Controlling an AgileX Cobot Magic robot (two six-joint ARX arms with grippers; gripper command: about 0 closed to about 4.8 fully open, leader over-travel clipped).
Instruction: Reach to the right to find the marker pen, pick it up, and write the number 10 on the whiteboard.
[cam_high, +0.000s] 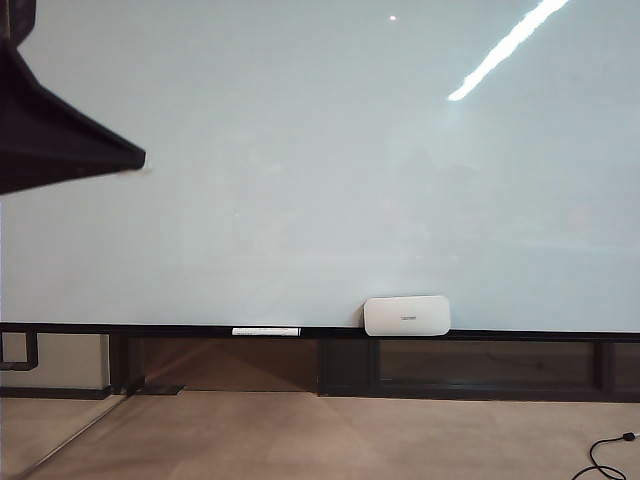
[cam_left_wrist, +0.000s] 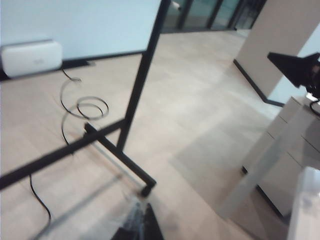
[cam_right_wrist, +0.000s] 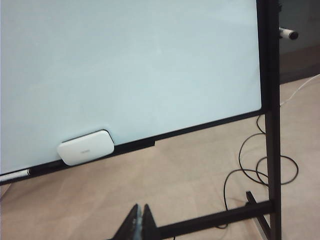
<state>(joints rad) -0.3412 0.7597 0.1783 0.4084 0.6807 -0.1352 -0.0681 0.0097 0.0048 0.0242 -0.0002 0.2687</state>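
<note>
1. The whiteboard fills nearly the whole exterior view, glossy and pale, with a black rail along its bottom edge; no writing shows on it.
2. A white eraser sits on that rail, right of centre, touching the board. A thin white stick, perhaps a pen, lies flat on the rail to its left, well apart from it.
3. A marker pen juts out beyond the board's right edge, past the black stand post.
4. A black cable coils on the floor near the stand's foot.
5. The right gripper hangs low before the board, fingers pressed together on nothing.
6. The left gripper looks down at the floor right of the stand; its fingers seem closed and empty, though blurred.
</note>
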